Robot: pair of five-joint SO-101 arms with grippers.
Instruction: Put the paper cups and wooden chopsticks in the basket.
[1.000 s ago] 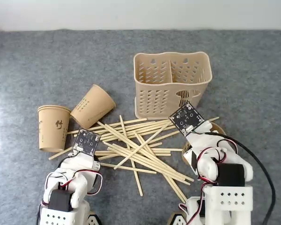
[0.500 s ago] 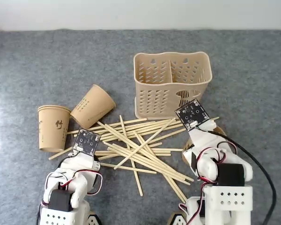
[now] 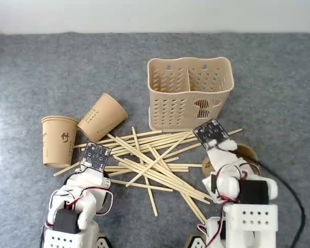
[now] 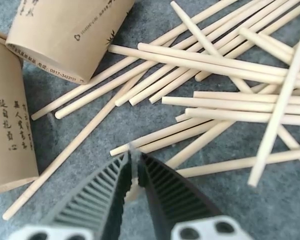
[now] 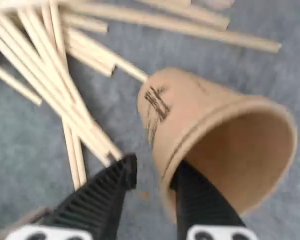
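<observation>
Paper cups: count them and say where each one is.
3. Far-left cup; second cup beside it, nearer the basket; third cup at the right gripper. Others may be nested inside.

Paper cups (image 3: 102, 117) matt brown paper; chopsticks (image 3: 155, 161) bare pale wood, smooth; basket (image 3: 170, 108) beige moulded plastic, slight sheen; table cover (image 3: 41, 72) grey fuzzy felt-like cloth
</observation>
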